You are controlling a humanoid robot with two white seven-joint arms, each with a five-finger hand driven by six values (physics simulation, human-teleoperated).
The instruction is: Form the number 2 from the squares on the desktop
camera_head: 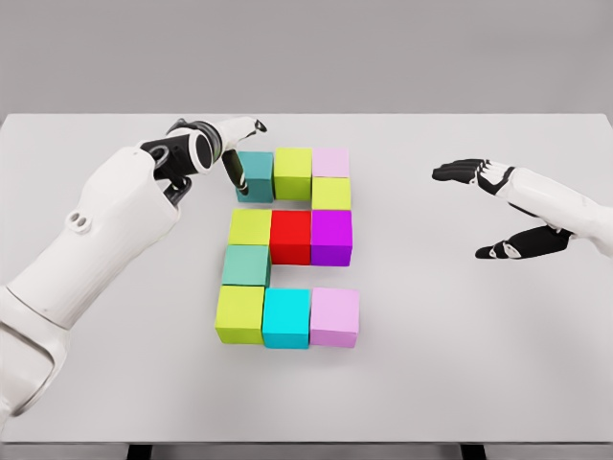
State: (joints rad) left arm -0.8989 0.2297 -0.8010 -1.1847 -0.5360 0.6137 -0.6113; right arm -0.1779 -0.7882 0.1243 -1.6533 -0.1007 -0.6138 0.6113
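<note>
Coloured cubes lie on the white table in the form of a 2. The top row holds a teal cube, an olive cube and a pink cube. A yellow-green cube sits under the pink one. The middle row runs yellow-green, red, purple. Below come a teal cube, then a yellow-green, cyan and pink cube. My left hand is at the top teal cube's left side, a dark finger against it, holding nothing. My right hand hovers open to the right.
The table's far edge runs just behind the top row of cubes. Bare white surface lies to the right of the cubes under the right hand, and in front of the bottom row toward the near edge.
</note>
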